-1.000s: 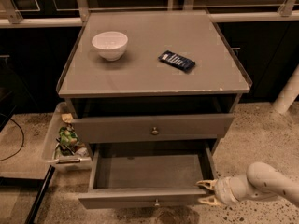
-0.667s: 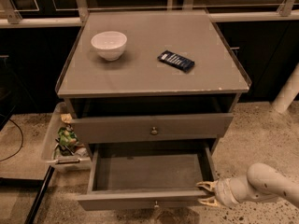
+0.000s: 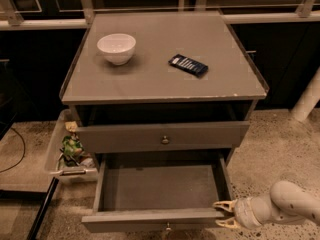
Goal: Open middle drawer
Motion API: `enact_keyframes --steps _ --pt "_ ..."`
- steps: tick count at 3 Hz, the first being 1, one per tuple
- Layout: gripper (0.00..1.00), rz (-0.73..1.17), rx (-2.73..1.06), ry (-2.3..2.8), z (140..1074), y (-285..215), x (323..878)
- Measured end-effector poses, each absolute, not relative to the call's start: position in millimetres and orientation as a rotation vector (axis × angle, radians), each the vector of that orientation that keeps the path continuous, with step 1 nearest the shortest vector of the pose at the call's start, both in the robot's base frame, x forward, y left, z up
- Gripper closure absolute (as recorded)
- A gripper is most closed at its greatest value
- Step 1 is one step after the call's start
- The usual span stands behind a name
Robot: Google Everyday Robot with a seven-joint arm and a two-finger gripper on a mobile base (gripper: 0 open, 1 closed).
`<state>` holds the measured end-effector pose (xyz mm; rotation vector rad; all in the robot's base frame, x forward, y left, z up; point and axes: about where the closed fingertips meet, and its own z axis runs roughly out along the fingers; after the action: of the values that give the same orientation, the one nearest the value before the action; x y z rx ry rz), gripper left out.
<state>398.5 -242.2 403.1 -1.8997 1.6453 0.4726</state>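
The middle drawer (image 3: pixel 150 137) is a grey front panel with a small brass knob (image 3: pixel 165 140); it sits pushed in under a dark gap below the cabinet top. The taller bottom drawer (image 3: pixel 160 188) below it is pulled far out, with an empty grey interior. My gripper (image 3: pixel 225 214) is at the lower right, by the right end of the bottom drawer's front panel. Its yellow fingertips (image 3: pixel 223 204) are spread apart and straddle the panel's edge. It is well below and right of the middle drawer's knob.
A white bowl (image 3: pixel 116 47) and a dark blue flat pack (image 3: pixel 188 65) lie on the cabinet top (image 3: pixel 165 84). A clear bin (image 3: pixel 64 154) with snack bags stands on the floor at the left. A white post (image 3: pixel 306 100) rises at the right.
My gripper has shifted slightly toward the camera, and the bottom drawer's front panel has come out a little further with it. The middle drawer has not moved.
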Motion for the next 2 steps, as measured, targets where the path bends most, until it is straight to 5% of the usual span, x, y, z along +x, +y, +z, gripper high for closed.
enact_keyframes --steps 2 --pt "0.36 0.473 -1.900 1.645 403.1 -242.2 398.5"
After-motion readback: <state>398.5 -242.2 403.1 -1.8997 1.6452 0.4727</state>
